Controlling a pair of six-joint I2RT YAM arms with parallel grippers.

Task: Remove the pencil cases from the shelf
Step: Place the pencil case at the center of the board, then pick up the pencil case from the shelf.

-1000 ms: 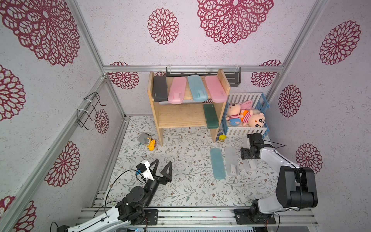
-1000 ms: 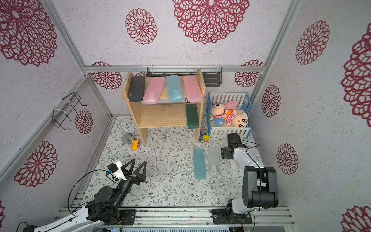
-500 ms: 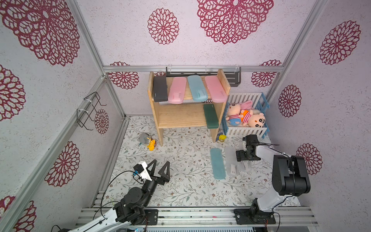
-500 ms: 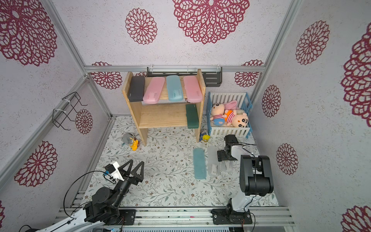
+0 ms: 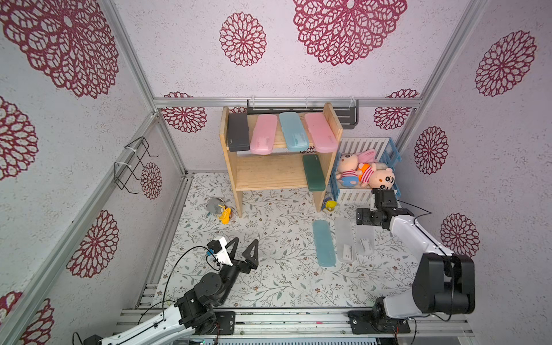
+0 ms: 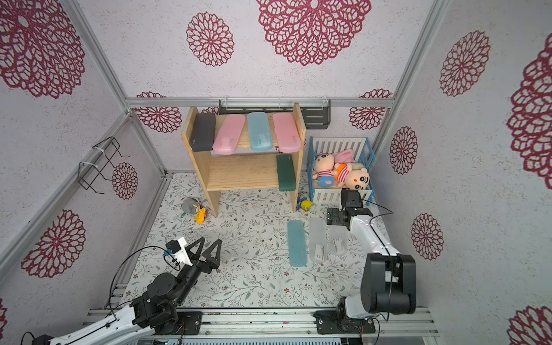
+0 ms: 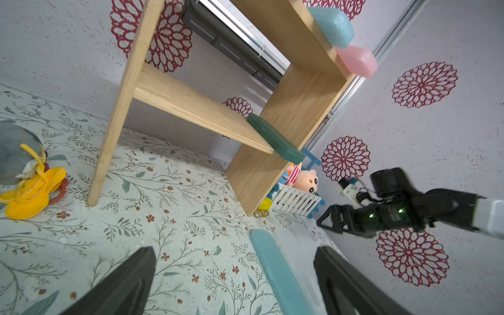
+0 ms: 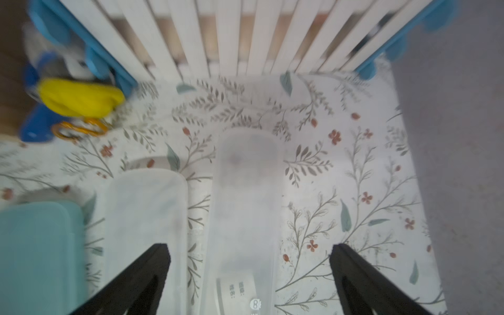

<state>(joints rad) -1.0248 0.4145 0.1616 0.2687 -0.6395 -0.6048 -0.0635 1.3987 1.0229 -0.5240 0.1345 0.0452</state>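
Observation:
The pine shelf (image 5: pixel 268 174) stands at the back wall. Its top board carries a black pencil case (image 5: pixel 238 133), a pink one (image 5: pixel 263 136), a light blue one (image 5: pixel 294 131) and another pink one (image 5: pixel 321 131). A dark green case (image 5: pixel 313 173) lies on the lower board. On the floor mat lie a teal case (image 5: pixel 324 242) and two frosted clear ones (image 5: pixel 345 239) (image 5: pixel 365 240). My right gripper (image 5: pixel 369 221) is open above the far end of the rightmost clear case (image 8: pixel 245 191), not touching it. My left gripper (image 5: pixel 245 240) is open and empty over the mat.
A white-and-blue crib (image 5: pixel 352 195) with plush dolls stands right of the shelf, just beyond my right gripper. A yellow and blue toy (image 5: pixel 330 204) lies by the shelf's right leg. A grey and yellow toy (image 5: pixel 219 209) lies by its left leg. A dark rack (image 5: pixel 346 115) hangs behind.
My right gripper has opened and let go of the rightmost clear case, which now lies on the mat. My left arm has barely moved.

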